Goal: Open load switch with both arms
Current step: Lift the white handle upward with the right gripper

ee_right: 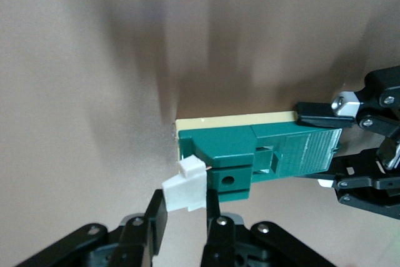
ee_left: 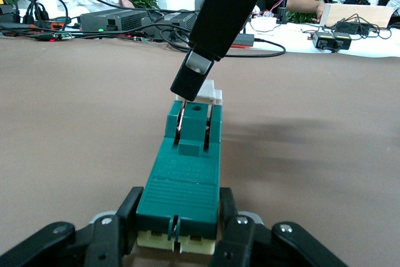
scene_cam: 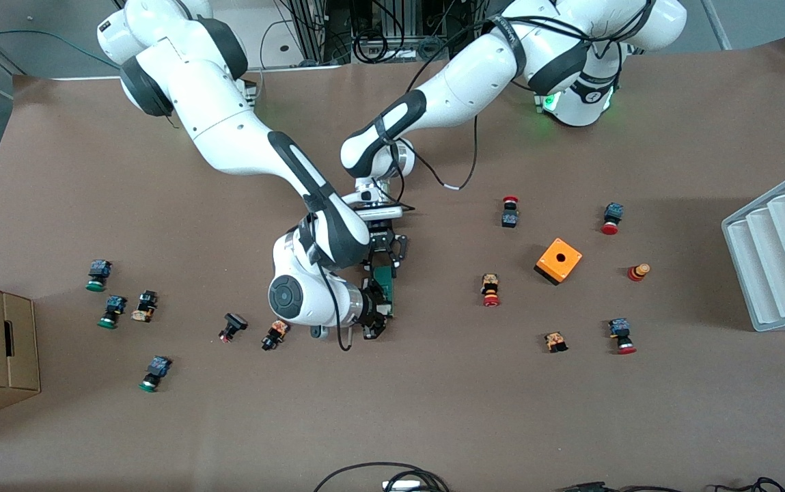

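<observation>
Load switch [ee_left: 184,182]: rigid, light plastic block. One end is clamped by left gripper [ee_left: 181,232]; white slider [ee_right: 185,191] is pinched by right gripper [ee_right: 181,220].

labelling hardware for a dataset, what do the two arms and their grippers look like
Both arms are glossy white rounded shells with black joint bands. The left arm carries black cables strapped along it; a green light glows at its base. The right gripper and left gripper are black with thin black fingers.

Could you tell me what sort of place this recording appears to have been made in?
Probably a robotics lab bench: two white jointed arms share a brown paper-covered table strewn with small red- and green-capped push-buttons, with cables and electronics along its edge.
</observation>
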Robot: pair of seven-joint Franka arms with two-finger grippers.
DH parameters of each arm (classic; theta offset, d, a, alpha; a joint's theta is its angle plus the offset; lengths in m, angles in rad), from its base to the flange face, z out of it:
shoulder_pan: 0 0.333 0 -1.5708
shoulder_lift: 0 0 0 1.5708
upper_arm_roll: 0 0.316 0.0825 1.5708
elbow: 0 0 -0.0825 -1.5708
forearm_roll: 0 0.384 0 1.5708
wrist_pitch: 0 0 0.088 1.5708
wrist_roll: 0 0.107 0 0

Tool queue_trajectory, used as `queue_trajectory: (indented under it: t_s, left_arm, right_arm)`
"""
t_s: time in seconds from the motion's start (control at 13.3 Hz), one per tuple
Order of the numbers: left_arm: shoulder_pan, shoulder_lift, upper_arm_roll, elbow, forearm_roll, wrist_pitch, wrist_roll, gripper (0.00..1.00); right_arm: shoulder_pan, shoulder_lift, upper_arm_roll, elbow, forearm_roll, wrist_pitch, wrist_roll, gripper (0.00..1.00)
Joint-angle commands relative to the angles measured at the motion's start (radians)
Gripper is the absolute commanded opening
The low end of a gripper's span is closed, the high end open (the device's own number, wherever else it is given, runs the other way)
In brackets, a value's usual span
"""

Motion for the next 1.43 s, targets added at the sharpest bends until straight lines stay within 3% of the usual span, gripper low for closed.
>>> queue_trajectory:
  t_s: [0.0,1.36]
  left_arm:
    - [-0.005,0.016,-0.01,0.02,0.003,-0.008,-0.012,0.55]
    - [-0.005,0.017,-0.013,0.02,0.002,-0.007,-0.012,0.58]
  right_arm:
    - [0.003,-0.069,-0.003,-0.123,-0.022,-0.016,-0.01,0.26]
    - [0.043,-0.161,-0.002,-0.236,-0.022,0.016,-0.002,0.26]
